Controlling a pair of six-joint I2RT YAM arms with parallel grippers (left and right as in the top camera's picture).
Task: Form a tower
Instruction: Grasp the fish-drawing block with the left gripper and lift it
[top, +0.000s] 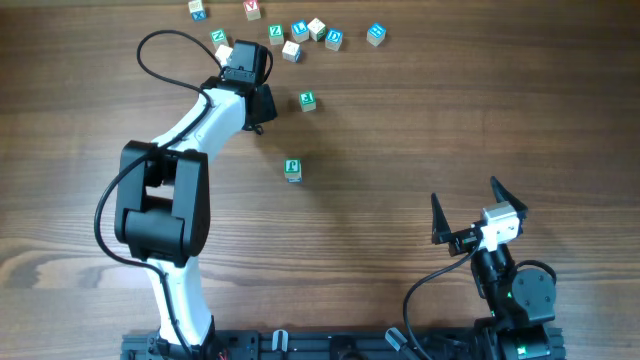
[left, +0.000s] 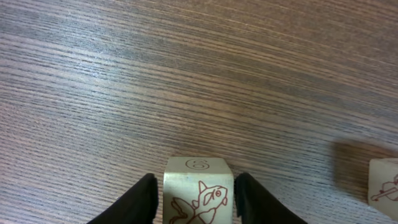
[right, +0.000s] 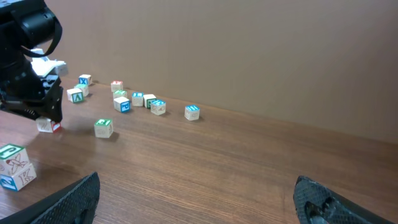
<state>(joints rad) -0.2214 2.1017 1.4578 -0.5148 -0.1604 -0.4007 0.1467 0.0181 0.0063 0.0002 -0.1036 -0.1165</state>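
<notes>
Flanking a fish-printed cube (left: 198, 194), the left gripper (left: 198, 205) is drawn close on both sides; whether it is clamped cannot be told. The right gripper (top: 464, 190) is spread wide, empty.

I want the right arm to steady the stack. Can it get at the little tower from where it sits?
Probably yes: only bare table lies between the right arm, jaws wide open, and the tower; the left arm is off at the far side with a cube between its jaws.
</notes>
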